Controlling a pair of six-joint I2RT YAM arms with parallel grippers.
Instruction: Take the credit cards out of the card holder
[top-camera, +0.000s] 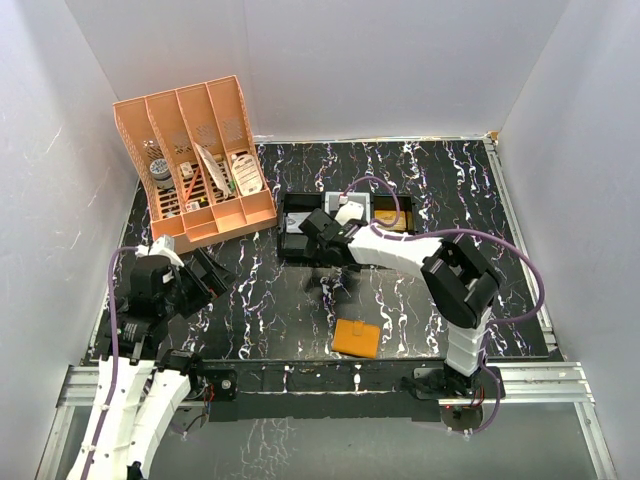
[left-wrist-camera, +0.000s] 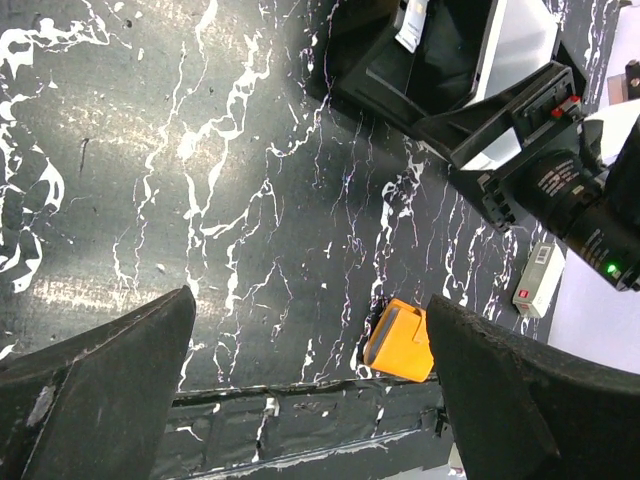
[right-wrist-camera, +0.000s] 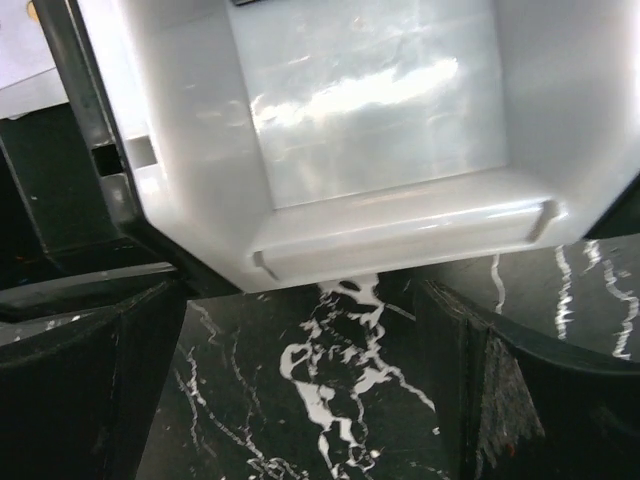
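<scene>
From above, the card holder (top-camera: 357, 338) lies flat on the black marbled table (top-camera: 520, 250), close to the near edge and a little right of the middle. It is folded shut, so it cannot be told whether cards are inside. The left gripper (top-camera: 208, 284) hangs high over the left side of the table, well apart from the card holder, with its fingers spread wide and nothing between them. The right gripper (top-camera: 318, 240) reaches to the black tray (top-camera: 283, 215) in the middle of the table and is over the tray's left part. A gold block (top-camera: 392, 215) sits in the right part of this tray. An orange organizer (top-camera: 200, 160) with slots stands at the far left.

In the left wrist view, the left gripper (left-wrist-camera: 310, 305) is fully open over bare table (left-wrist-camera: 200, 200). The card holder (left-wrist-camera: 400, 342) shows between its two fingers, further away and nearer to the right finger (left-wrist-camera: 500, 390).

In the right wrist view, the right gripper (right-wrist-camera: 300, 300) is also open wide and holds nothing. Just beyond its fingers (right-wrist-camera: 90, 380) is a pale, shiny compartment of the tray (right-wrist-camera: 400, 240), seen from very near.
</scene>
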